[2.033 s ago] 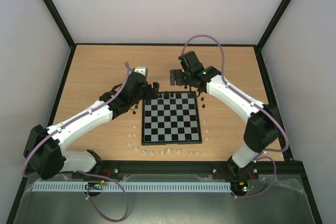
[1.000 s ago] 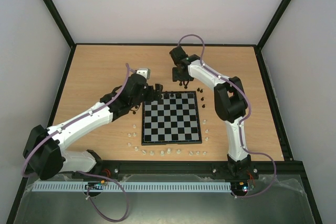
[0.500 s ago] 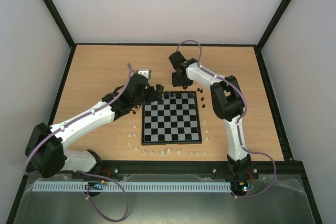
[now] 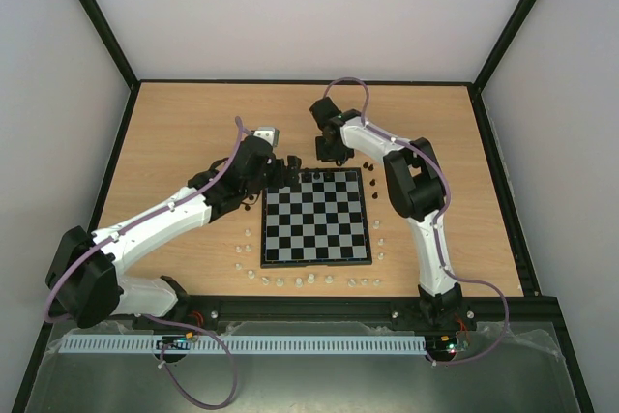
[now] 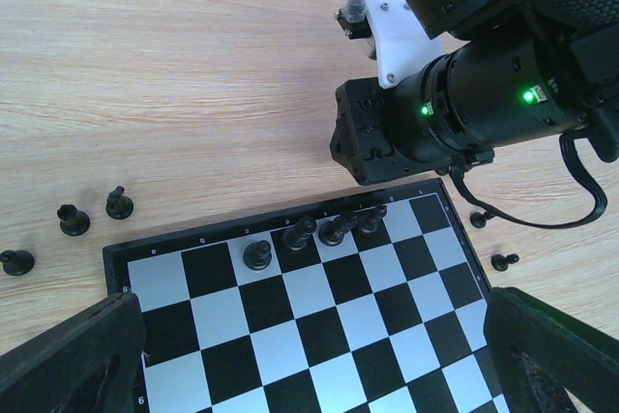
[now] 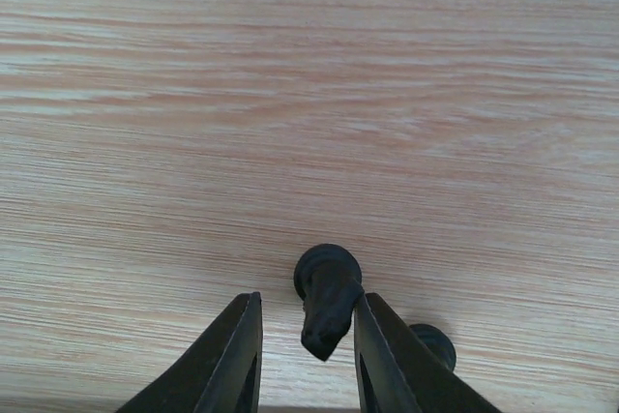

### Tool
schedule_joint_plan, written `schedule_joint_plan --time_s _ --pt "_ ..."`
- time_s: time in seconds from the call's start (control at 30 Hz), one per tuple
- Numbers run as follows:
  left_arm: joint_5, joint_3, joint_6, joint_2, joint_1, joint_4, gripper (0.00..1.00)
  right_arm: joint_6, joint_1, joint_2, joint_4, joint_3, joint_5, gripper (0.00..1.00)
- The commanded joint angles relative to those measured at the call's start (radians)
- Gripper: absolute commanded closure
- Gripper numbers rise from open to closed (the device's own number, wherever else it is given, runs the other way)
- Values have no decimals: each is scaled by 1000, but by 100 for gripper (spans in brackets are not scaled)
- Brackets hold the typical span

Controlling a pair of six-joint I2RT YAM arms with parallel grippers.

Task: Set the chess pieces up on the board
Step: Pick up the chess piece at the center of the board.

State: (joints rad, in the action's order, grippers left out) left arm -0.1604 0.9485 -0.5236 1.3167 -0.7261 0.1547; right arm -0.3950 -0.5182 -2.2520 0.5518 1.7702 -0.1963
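The board (image 4: pixel 317 229) lies mid-table, and several black chess pieces (image 5: pixel 298 233) stand along its far row. Behind the far edge, my right gripper (image 4: pixel 332 150) points down at the wood. Its jaws straddle a black knight (image 6: pixel 327 297) standing on the table. The knight touches the right finger (image 6: pixel 387 355), but a gap remains on the left finger's side, so the right gripper (image 6: pixel 308 302) is open. My left gripper (image 4: pixel 283 167) hangs wide open and empty over the board's far left corner (image 5: pixel 319 336).
Loose black pieces stand left of the board (image 5: pixel 71 220) and right of it (image 5: pixel 500 261). Another black piece (image 6: pixel 432 343) sits just behind my right finger. Several white pieces (image 4: pixel 280 280) line the board's near and side edges. Pale walls ring the table.
My right gripper's jaws have narrowed around the knight, and that arm has settled slightly lower behind the board. The left arm has barely moved.
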Motion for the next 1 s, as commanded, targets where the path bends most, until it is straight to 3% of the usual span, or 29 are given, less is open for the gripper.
schedule_joint_plan --time_s 0.0,0.1,0.23,0.97 --pt "-5 9 5 10 -4 -17 1 9 3 -13 19 41 0 72" --pt "-5 10 6 9 -4 -17 1 9 3 -21 29 61 -7 64" --pt "-7 10 7 9 -4 -17 1 10 3 -22 32 72 -15 64" --pt "-4 12 7 16 -4 -18 1 21 3 5 39 76 -11 97"
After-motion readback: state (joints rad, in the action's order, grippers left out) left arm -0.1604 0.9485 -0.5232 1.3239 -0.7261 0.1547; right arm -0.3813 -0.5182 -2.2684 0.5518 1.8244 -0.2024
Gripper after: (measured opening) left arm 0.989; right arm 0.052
